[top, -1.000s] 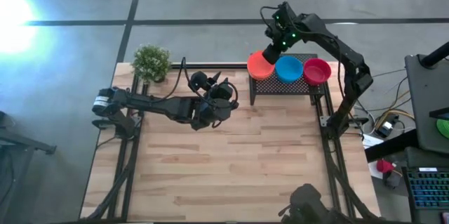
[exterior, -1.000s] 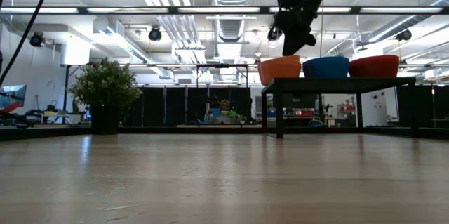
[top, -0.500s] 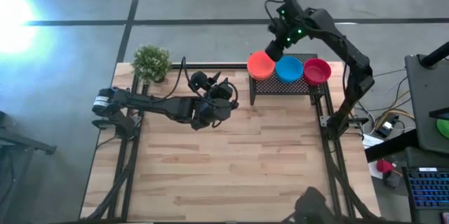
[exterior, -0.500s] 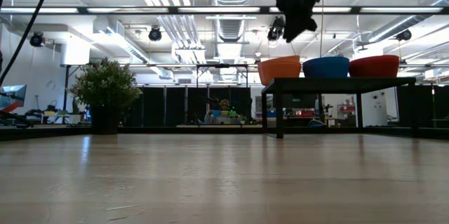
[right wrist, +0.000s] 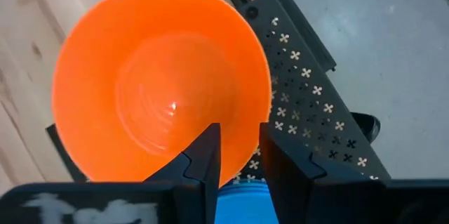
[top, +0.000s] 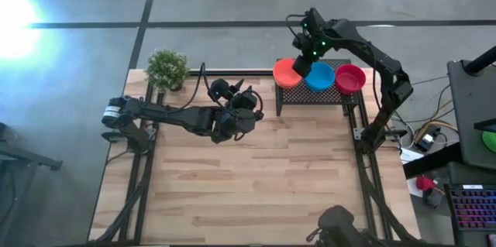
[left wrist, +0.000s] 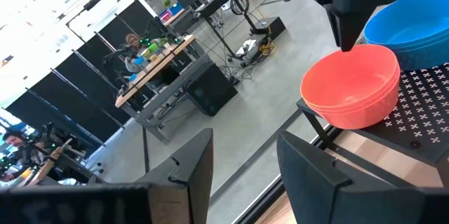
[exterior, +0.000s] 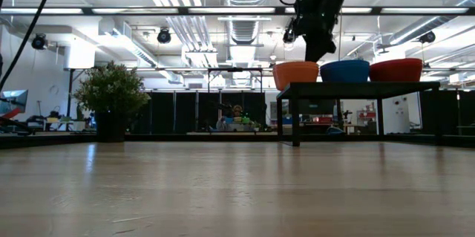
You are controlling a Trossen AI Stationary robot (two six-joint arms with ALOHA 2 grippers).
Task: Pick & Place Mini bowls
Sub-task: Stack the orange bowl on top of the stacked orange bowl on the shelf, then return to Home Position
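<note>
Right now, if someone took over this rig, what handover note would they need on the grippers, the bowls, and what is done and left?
Right gripper: open, above the rack, one finger inside the orange bowl and one outside its rim; not closed on it.
Left gripper: open, empty, hanging over the table left of the rack.
Bowls: orange, blue bowl and red bowl sit in a row on the rack. Others are nested in the orange and blue ones.
Done: cannot tell from the pictures; nothing is held.
Left: probably adjust the orange bowl slightly at most, then draw both arms back.
</note>
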